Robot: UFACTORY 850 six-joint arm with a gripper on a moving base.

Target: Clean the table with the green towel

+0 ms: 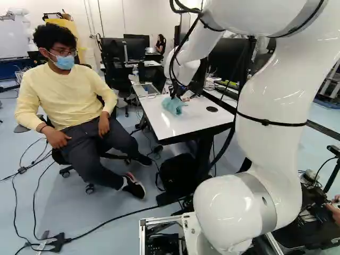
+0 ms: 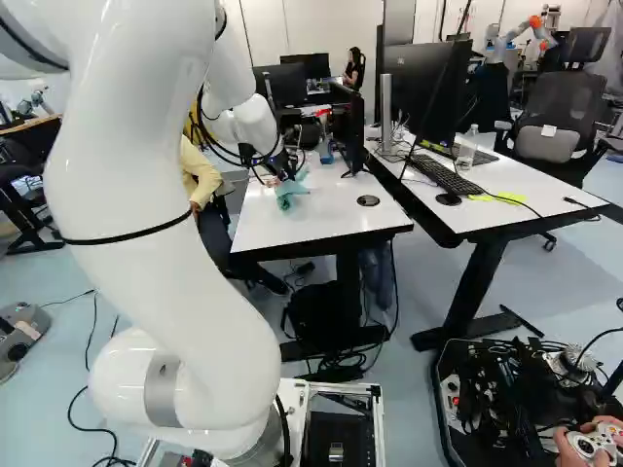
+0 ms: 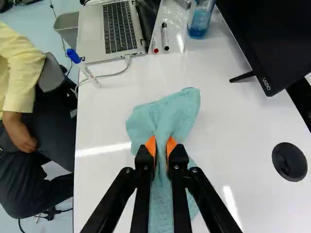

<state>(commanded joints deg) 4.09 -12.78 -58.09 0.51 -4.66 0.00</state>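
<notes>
Tool grasping green towel over table, clear container holding blue liquid, grey bin beside laptop

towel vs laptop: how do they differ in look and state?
Towel: blue-green, soft, rumpled cloth; laptop: silver, flat-sided, dark keys.
Towel is pinched in the hand; laptop is ungripped.
Towel is bunched at the pads, spreading beyond; laptop stands open.
Shared: both at the white table.

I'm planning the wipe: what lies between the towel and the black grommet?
In the wrist view, only bare white tabletop lies between the towel and the grommet.
</notes>
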